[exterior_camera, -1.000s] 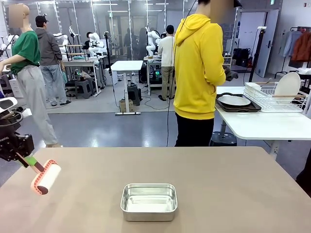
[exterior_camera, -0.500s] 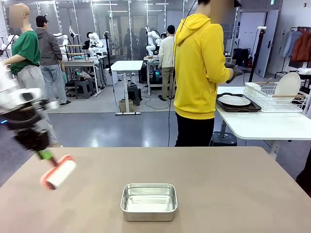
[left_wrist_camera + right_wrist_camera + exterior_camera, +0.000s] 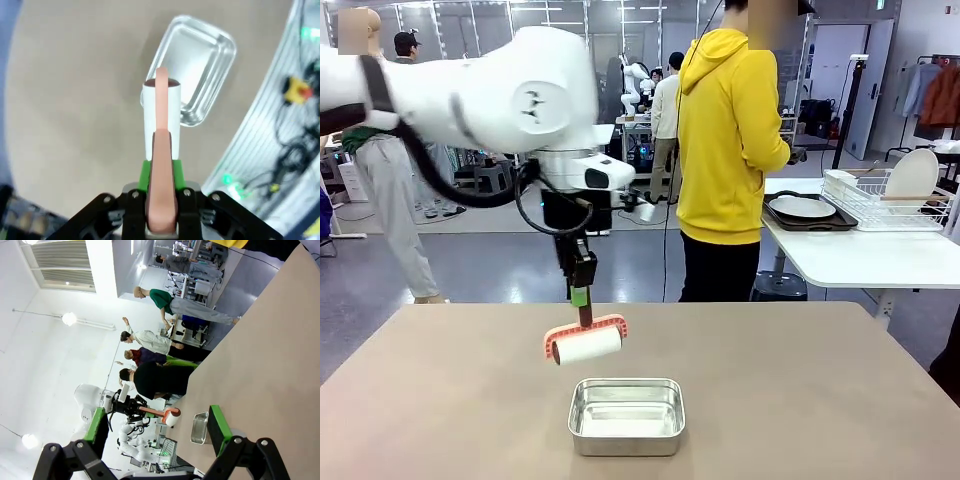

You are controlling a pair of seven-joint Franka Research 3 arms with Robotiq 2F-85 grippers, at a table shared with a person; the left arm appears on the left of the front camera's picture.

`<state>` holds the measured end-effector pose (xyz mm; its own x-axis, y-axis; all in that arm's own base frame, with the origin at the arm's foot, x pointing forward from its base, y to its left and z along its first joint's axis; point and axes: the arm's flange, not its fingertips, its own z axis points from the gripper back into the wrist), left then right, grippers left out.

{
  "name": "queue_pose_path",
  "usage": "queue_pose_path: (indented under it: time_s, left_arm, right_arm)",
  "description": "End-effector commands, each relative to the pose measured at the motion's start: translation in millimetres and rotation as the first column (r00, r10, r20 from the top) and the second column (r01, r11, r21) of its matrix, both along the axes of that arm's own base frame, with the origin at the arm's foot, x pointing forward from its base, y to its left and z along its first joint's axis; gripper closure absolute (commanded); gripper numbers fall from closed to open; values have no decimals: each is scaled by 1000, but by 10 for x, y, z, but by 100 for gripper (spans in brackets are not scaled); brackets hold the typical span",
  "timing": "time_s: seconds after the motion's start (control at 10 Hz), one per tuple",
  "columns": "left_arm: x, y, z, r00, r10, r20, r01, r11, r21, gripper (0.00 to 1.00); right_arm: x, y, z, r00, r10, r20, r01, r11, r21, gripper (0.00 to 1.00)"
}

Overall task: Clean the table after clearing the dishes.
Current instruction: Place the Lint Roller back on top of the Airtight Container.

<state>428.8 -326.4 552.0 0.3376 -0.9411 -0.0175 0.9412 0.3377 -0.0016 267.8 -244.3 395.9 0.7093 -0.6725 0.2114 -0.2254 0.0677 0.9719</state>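
Note:
My left gripper is shut on the handle of a lint roller with a pink frame and a white roll. The roller hangs well above the beige table, close behind a steel pan. My right gripper is open and holds nothing; it looks along the table towards the roller and the pan. One white plate lies on a dark tray on the white side table at the right.
A person in a yellow hoodie stands at the far side, turned towards the white side table. On it stands a wire rack with another plate upright in it. Other people stand farther back.
My left arm has swung from the table's left edge to the middle, carrying the roller. The roller now hangs behind the pan with its roll crosswise.

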Motion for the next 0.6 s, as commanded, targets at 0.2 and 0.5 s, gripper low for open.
queue_pose_path:
  time_s: [0.2,0.5]
  left_arm:
    - [14,-499,-114,930,-362,66,362,932,10,80]
    - [-67,-691,-404,912,-409,26,410,910,-57,80]
  right_arm:
    - [-35,11,24,1000,6,8,-6,1000,-1,0]
    - [-35,11,24,1000,6,8,-6,1000,-1,0]
